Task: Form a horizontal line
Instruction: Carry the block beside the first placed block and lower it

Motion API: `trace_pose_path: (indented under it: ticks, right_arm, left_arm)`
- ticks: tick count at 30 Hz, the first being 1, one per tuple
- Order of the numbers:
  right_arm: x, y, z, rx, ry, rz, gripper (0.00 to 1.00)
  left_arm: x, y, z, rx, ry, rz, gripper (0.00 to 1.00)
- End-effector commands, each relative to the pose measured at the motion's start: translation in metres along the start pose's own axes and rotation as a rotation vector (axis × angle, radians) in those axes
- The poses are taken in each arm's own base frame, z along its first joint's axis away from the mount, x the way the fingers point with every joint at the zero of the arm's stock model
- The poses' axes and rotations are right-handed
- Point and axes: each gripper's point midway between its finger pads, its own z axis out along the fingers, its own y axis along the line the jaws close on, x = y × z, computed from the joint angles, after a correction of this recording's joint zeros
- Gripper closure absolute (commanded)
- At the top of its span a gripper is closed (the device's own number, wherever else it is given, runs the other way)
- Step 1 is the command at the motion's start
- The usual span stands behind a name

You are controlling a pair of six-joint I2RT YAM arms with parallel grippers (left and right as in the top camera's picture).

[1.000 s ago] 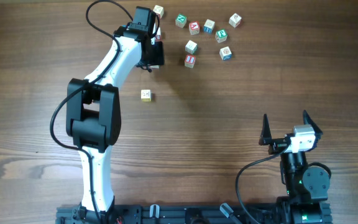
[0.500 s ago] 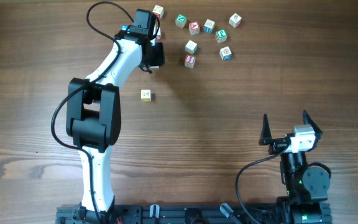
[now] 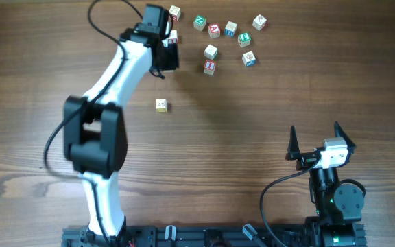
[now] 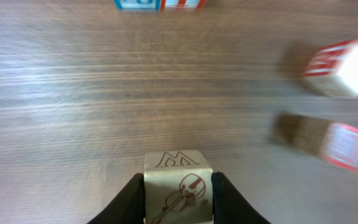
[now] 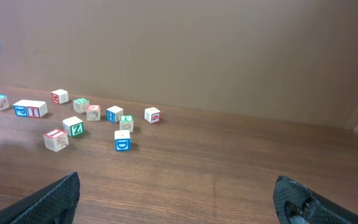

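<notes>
Gripping one lettered cube, the left tool has its jaws pressed against both side faces; the cube sits square between them at the bottom centre of the left wrist frame, with an M on top and a red drawing on the front. Judged step: pick-up for placement. The horizontal line does not exist yet. The scattered cubes lie loose across the upper middle and upper right of the overhead frame, a lone cube sits well apart below them, and only a touching pair at the left of the right wrist frame resembles a row. To do it well: lift clear of the bench before travelling, keep the cube's faces parallel to its neighbour, set it down flush and seated, then let go. The left arm stretches diagonally from the lower left to the upper left-centre, elbow bent mid-frame. The right tool rests at the lower right, jaws wide and empty.
</notes>
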Motion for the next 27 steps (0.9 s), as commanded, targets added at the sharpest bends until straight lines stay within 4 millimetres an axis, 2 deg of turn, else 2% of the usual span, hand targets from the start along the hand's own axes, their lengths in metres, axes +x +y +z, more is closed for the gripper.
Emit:
trace_pose_path:
  ticks: [1,3,6,9,10,15,20,27]
  right_arm:
    - [-0.002,0.001,0.0,-0.007,-0.01,-0.01,0.0]
    - [-0.002,0.001,0.0,-0.007,-0.01,-0.01,0.0]
    - [-0.002,0.001,0.0,-0.007,-0.01,-0.011,0.0]
    - [-0.002,0.001,0.0,-0.007,-0.01,-0.011,0.0]
    - [-0.002,0.001,0.0,-0.007,-0.01,-0.011,0.0]
    - [-0.002,0.001,0.0,-0.007,-0.01,-0.011,0.0]
    - [-0.002,0.001,0.0,-0.007,-0.01,-0.011,0.0]
    - [-0.002,0.001,0.0,-0.007,-0.01,-0.011,0.0]
  left_arm:
    - [-0.018,-0.002,-0.092,0.012,-0.129,-0.002,0.74]
    - [-0.007,0.022,-0.131,-0.073,-0.13,-0.08,0.75]
    - [0.02,0.04,-0.143,-0.121,-0.04,-0.143,0.75]
    - [0.062,0.064,-0.121,-0.241,0.102,-0.174,0.76]
    - [0.071,0.071,-0.113,-0.271,0.12,-0.187,0.76]
    - [0.121,0.086,-0.065,-0.305,0.212,-0.204,0.74]
    - [0.137,0.091,-0.028,-0.288,0.168,-0.203,0.74]
    - [0.137,0.094,-0.013,-0.267,0.132,-0.133,0.74]
